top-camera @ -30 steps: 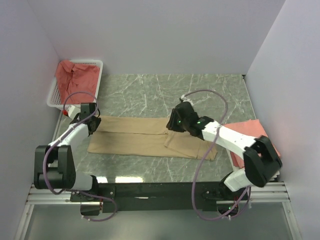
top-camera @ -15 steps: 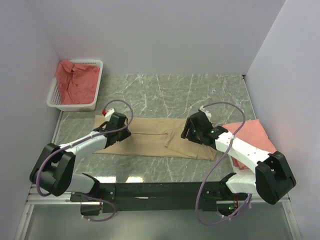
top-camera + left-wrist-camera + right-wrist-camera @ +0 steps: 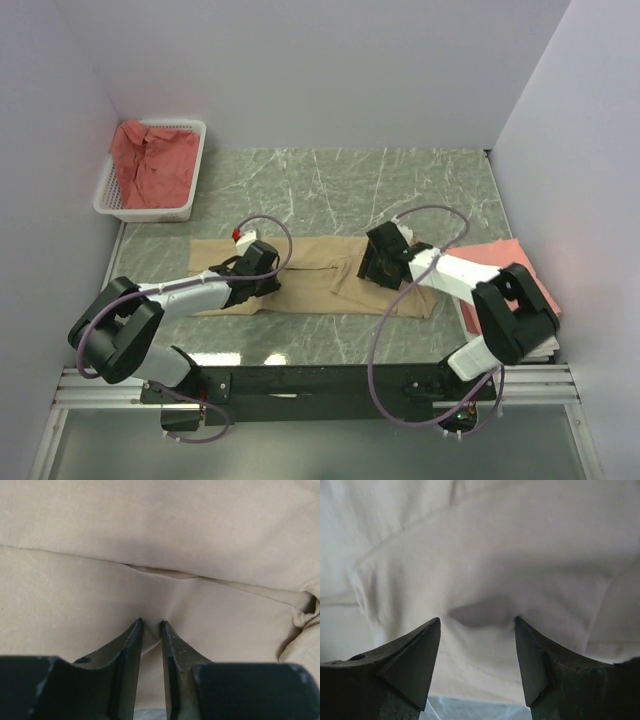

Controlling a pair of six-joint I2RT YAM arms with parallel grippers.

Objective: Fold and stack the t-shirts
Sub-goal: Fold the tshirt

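Tan t-shirt (image 3: 310, 262) lies flat mid-worktop (image 3: 330, 190) as a long strip, side panels turned in, one seam line running along it.

Left pincer (image 3: 264, 275) is low on the strip's left half. In the wrist view the fingers are nearly together with a thin tuck of cloth between them. I read it as not yet clamped on the t-shirt, and how many layers it will catch cannot be told.

Right pincer (image 3: 376, 262) is over the right half, jaws wide apart, cloth humped between them and not gripped.

Pink shirt (image 3: 500, 262) sits folded at the right edge. Red shirt (image 3: 150, 160) waits in the basket (image 3: 146, 208), far left.

Risks as I judge them:
- The left pincer has no grip yet. If it catches only the top layer, a lift would peel the turned-in panel open instead of carrying the whole end.
- If the right jaws close on that small hump alone, the cloth may slip out mid-fold.
- Neither side is gripped yet; a pull with only one side gripped would drag the strip askew and wrinkle the centre.
- The right arm is near the pink shirt, so a wide swing could disturb it.
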